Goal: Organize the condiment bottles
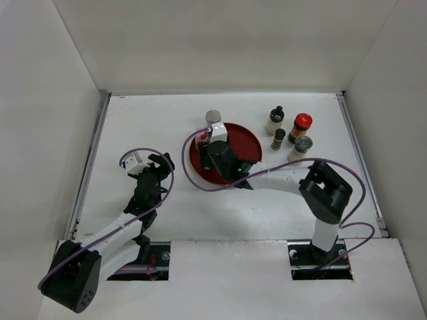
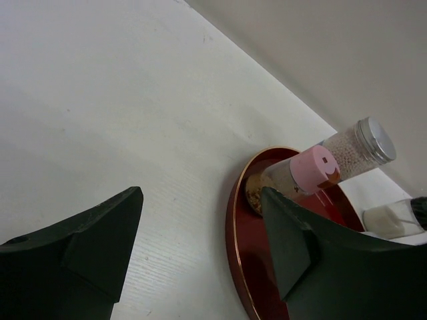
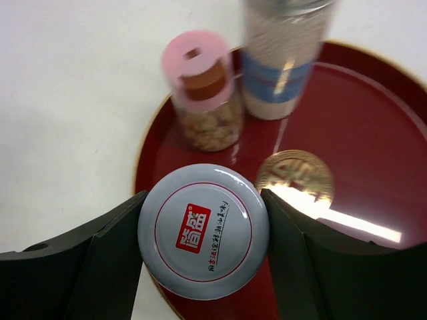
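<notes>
My right gripper point(image 3: 203, 197) is shut on a jar with a white printed cap point(image 3: 203, 230), over the left edge of the red round tray point(image 3: 373, 133). A pink-capped jar point(image 3: 200, 93) and a silver-capped jar point(image 3: 283, 60) stand on the tray just beyond it. In the top view the right gripper point(image 1: 212, 152) hides the held jar; the pink-capped jar point(image 1: 203, 138) and silver-capped jar point(image 1: 213, 117) show at the tray's point(image 1: 247, 143) far left. My left gripper point(image 1: 162, 162) is open and empty, raised over the table left of the tray point(image 2: 233, 240).
Several more bottles stand on the table right of the tray: a black-capped bottle point(image 1: 275, 120), a red-capped jar point(image 1: 301, 127), a small dark bottle point(image 1: 278, 139) and a grey-capped jar point(image 1: 301, 148). White walls enclose the table on three sides.
</notes>
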### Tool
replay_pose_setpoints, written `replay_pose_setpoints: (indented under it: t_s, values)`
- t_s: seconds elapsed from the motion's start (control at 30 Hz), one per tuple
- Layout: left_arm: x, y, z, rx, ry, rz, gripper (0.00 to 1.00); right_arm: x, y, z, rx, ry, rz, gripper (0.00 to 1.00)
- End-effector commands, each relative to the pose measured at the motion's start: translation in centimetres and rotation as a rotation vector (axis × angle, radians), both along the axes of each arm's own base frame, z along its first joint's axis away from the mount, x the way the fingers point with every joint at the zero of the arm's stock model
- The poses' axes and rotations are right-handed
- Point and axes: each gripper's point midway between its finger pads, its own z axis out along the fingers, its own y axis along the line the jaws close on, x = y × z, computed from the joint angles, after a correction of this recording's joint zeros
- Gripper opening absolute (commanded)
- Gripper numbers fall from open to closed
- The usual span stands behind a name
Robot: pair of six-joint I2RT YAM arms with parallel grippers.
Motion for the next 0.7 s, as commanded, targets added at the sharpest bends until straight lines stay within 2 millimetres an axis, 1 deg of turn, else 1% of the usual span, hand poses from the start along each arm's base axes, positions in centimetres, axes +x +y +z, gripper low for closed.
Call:
replay_pose_setpoints:
  t_s: [0.0, 0.17, 0.23, 0.27, 0.3, 0.33, 0.37, 0.4, 0.43, 0.47, 0.5, 0.57, 0.63, 0.67]
  values:
    - [-0.1, 0.9, 1.0, -0.034, -0.048, 0.035, 0.70, 1.3, 4.3, 5.5, 0.157, -0.113, 0.052, 0.44]
    - [-0.1, 0.9, 0.9, -0.040, -0.048, 0.036, 0.71, 1.7, 6.1, 3.0, 0.116, -0.086, 0.076, 0.45]
    - [0.0, 0.8, 0.9, -0.041, -0.046, 0.031, 0.71, 1.9, 6.4, 2.5, 0.106, -0.081, 0.077, 0.47]
    - [0.0, 0.7, 1.0, -0.043, -0.048, 0.028, 0.71, 1.9, 6.5, 2.5, 0.105, -0.082, 0.077, 0.51]
    - [0.0, 0.7, 0.9, -0.043, -0.046, 0.028, 0.71, 1.8, 6.5, 2.4, 0.104, -0.081, 0.077, 0.60]
    - [0.0, 0.8, 0.9, -0.042, -0.045, 0.030, 0.71, 1.7, 6.5, 2.6, 0.106, -0.083, 0.077, 0.71]
    - [0.0, 0.8, 0.8, -0.041, -0.044, 0.031, 0.71, 1.5, 6.4, 3.2, 0.115, -0.090, 0.079, 0.83]
    - [0.0, 0.9, 0.8, -0.040, -0.041, 0.033, 0.71, 1.4, 6.2, 4.0, 0.120, -0.099, 0.079, 0.92]
    - [0.0, 0.8, 0.8, -0.041, -0.042, 0.032, 0.71, 1.2, 5.9, 5.1, 0.132, -0.113, 0.080, 0.97]
    - [0.0, 0.7, 0.9, -0.041, -0.044, 0.028, 0.71, 0.9, 5.4, 6.4, 0.146, -0.128, 0.081, 1.00]
    - [0.0, 0.7, 0.9, -0.043, -0.046, 0.028, 0.71, 0.7, 5.0, 7.4, 0.160, -0.139, 0.079, 1.00]
    - [0.0, 0.8, 0.9, -0.041, -0.044, 0.031, 0.71, -0.1, 3.2, 10.3, 0.197, -0.171, 0.072, 1.00]
    - [0.0, 0.8, 0.8, -0.042, -0.042, 0.029, 0.71, -0.1, 0.0, 12.2, 0.217, -0.198, 0.031, 1.00]
    - [0.0, 0.6, 0.8, -0.043, -0.042, 0.022, 0.72, 0.0, -2.1, 12.7, 0.221, -0.209, -0.005, 1.00]
